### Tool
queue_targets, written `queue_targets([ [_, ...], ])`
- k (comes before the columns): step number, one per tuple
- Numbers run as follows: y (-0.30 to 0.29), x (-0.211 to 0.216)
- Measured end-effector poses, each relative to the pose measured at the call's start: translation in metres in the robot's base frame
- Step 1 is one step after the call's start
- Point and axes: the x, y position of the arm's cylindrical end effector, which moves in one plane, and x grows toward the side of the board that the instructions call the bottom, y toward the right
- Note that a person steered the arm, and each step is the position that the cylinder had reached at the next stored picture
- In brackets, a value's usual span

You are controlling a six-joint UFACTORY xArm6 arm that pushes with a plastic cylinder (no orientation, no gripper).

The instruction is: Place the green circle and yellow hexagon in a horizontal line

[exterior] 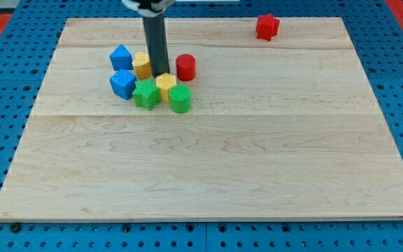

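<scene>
The green circle (180, 99) lies on the wooden board, touching the lower right side of the yellow hexagon (166, 84). My tip (159, 73) stands just above the yellow hexagon, at its upper left edge, between a second yellow block (142, 65) and the red circle (185, 67). The rod hides part of that second yellow block. A green star-shaped block (146, 94) sits left of the green circle, touching the yellow hexagon.
Two blue blocks sit at the left of the cluster, one higher (121, 57) and one lower (123, 83). A red star-shaped block (267, 26) lies apart near the board's top right. The board (208, 168) rests on a blue pegboard.
</scene>
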Motion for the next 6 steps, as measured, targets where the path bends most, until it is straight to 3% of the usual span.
queue_targets([
  [1, 0.062, 0.055],
  [2, 0.060, 0.082],
  [3, 0.015, 0.041],
  [4, -0.012, 0.081],
  [5, 0.012, 0.101],
  [6, 0.117, 0.117],
])
